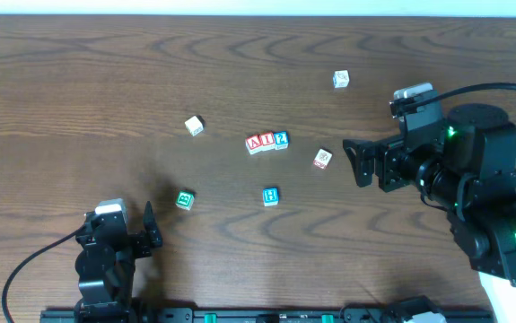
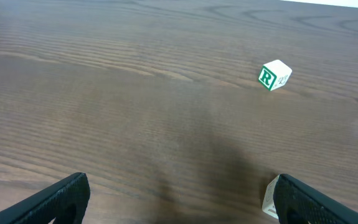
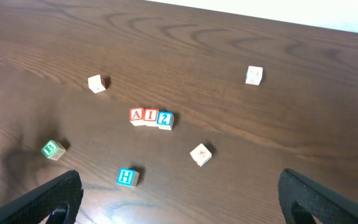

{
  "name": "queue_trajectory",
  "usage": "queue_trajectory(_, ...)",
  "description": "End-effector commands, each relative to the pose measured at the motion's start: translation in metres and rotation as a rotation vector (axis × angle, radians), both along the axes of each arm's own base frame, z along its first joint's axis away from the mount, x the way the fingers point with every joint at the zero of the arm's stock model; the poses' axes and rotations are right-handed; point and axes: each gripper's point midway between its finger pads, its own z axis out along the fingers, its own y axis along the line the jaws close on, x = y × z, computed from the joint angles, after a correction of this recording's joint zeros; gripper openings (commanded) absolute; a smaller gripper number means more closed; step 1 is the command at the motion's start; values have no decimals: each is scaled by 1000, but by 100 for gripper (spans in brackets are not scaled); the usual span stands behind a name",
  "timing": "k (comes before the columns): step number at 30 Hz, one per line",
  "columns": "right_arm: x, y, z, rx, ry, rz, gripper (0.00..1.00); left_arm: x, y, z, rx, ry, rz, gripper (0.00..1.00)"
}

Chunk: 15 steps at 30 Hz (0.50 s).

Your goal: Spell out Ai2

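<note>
Three blocks stand touching in a row at the table's middle: red A (image 1: 253, 144), red I (image 1: 266, 142) and blue 2 (image 1: 281, 139). The right wrist view shows them as A (image 3: 137, 115), I (image 3: 150, 116), 2 (image 3: 165, 119). My right gripper (image 1: 356, 161) is open and empty, right of the row and pulled back from it; its fingers frame the bottom of its wrist view (image 3: 179, 199). My left gripper (image 1: 153, 226) is open and empty at the front left, far from the row; its wrist view (image 2: 179, 205) shows bare table between the fingers.
Loose blocks lie around the row: a blue H (image 1: 270, 196), a green one (image 1: 184, 199), a pale one (image 1: 194, 126), one with red marks (image 1: 322, 159) and a white one (image 1: 341, 79). In the left wrist view, a green R block (image 2: 273, 75) lies ahead and a pale block (image 2: 271, 198) sits by the right finger.
</note>
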Motion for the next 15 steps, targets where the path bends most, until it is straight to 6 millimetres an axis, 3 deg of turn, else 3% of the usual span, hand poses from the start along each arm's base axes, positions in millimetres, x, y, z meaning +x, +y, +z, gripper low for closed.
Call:
queue_trajectory(1, 0, -1, 1, 6, 1, -6, 100, 0, 3, -6, 6, 9, 17, 95)
queue_trajectory(6, -1, -6, -3, -15, 14, -27, 99, 0, 3, -6, 6, 9, 17, 95)
queue_trajectory(11, -2, -16, -12, -146, -16, 18, 99, 0, 3, -6, 6, 9, 17, 95)
queue_trajectory(15, -19, -38, -24, -207, -99, 11, 99, 0, 3, -6, 6, 9, 17, 95)
